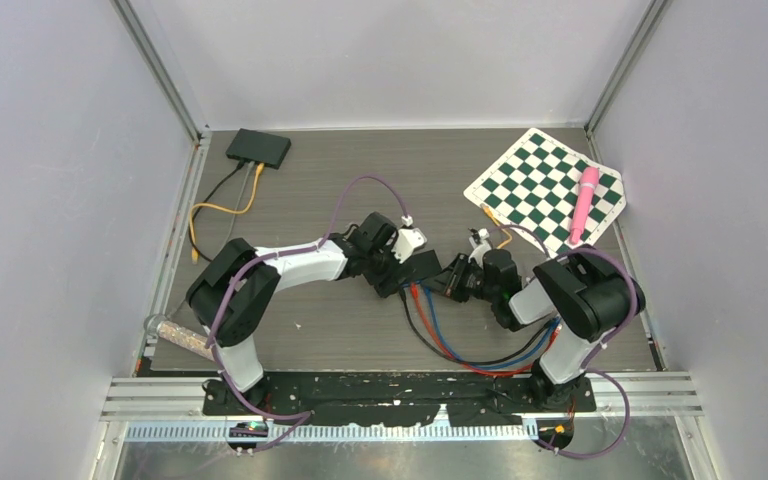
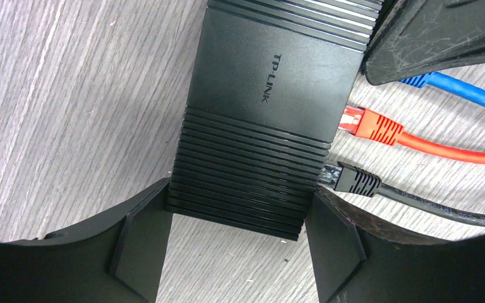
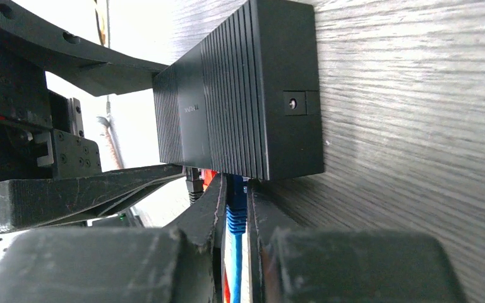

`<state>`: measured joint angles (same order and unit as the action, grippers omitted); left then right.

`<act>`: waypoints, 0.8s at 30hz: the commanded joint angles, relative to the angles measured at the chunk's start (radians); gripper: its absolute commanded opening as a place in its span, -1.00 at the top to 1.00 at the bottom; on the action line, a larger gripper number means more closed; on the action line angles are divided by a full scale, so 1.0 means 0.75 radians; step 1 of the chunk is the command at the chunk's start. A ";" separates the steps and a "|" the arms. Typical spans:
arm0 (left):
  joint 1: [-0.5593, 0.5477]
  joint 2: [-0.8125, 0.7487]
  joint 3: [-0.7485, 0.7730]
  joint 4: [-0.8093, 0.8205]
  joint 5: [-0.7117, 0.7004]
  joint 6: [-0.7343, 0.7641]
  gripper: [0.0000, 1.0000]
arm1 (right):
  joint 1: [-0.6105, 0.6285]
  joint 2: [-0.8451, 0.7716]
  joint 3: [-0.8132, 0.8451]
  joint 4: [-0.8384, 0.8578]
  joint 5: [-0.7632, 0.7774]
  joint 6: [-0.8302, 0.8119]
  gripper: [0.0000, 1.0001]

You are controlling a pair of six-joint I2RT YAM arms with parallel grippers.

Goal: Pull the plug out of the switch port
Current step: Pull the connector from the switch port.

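Note:
A black TP-LINK switch (image 1: 425,267) lies on the table; it also shows in the left wrist view (image 2: 259,107) and the right wrist view (image 3: 240,107). My left gripper (image 1: 400,272) (image 2: 237,233) is shut on the switch's near end, one finger on each side. Three plugs sit in its ports: blue (image 2: 420,80), red (image 2: 369,124) and black (image 2: 352,178). My right gripper (image 1: 452,280) (image 3: 235,189) is shut on the blue plug (image 3: 235,218), right against the switch's port face. The blue plug's front is hidden by the fingers.
The red, blue and black cables (image 1: 460,350) loop toward the near edge. A second black box (image 1: 258,147) with yellow and black leads sits back left. A checkerboard (image 1: 547,187) with a pink tube (image 1: 584,205) lies back right. A glittery tube (image 1: 180,335) lies near left.

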<state>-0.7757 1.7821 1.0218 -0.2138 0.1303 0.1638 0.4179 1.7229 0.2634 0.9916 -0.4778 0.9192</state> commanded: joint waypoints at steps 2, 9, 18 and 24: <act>-0.009 0.065 -0.048 -0.063 -0.060 -0.065 -0.01 | 0.073 -0.117 -0.030 -0.377 0.001 -0.153 0.90; -0.009 0.066 -0.039 -0.105 0.063 -0.033 -0.09 | 0.073 -0.165 0.050 -0.487 0.072 -0.107 0.19; -0.009 0.060 -0.082 -0.080 0.076 -0.033 -0.07 | 0.053 -0.042 0.063 -0.315 0.115 0.024 0.57; -0.009 0.055 -0.090 -0.067 0.091 -0.040 -0.03 | 0.051 0.003 0.037 -0.235 0.085 0.028 0.89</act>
<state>-0.7692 1.7744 1.0084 -0.2054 0.1432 0.1646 0.4400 1.6775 0.3103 0.8539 -0.4335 0.9424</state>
